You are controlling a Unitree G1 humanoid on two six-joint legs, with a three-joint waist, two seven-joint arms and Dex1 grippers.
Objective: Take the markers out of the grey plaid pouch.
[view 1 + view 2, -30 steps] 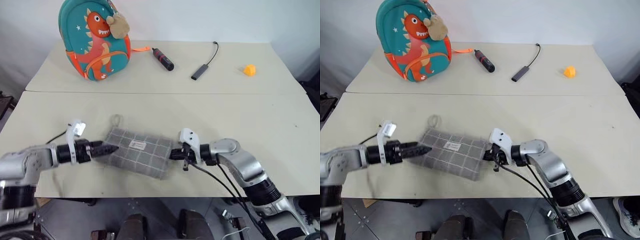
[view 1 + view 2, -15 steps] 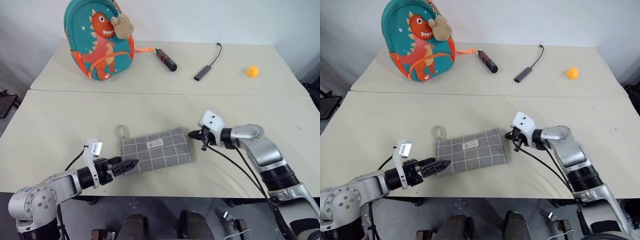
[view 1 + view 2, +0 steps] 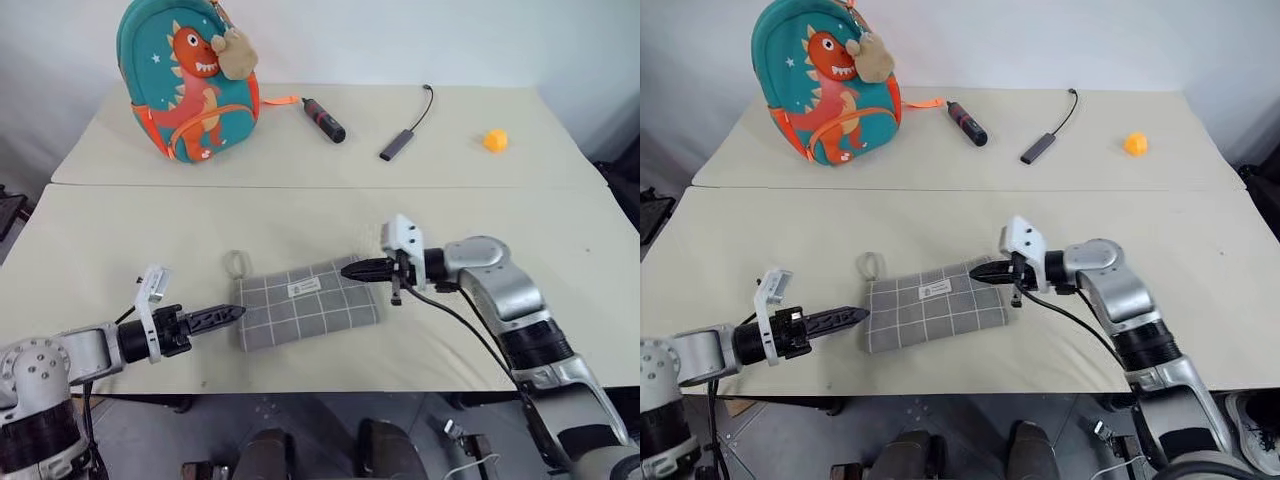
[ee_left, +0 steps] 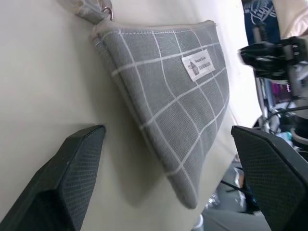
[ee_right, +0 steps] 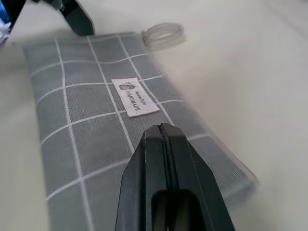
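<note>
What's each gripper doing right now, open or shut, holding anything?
Left gripper: open, holding nothing, by the flat grey plaid fabric pouch.
Right gripper: shut, empty, over the pouch.

The left gripper points level toward the right with its two fingers spread wide apart. The right gripper points left, its fingers pressed together, forearm bent inward.

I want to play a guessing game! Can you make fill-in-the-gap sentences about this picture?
The grey plaid pouch lies on the ____.
The backpack has an orange ____ on it.
The right hand has its fingers ____.
The left hand has its fingers ____.

Missing words: table; dinosaur; shut; open
</note>
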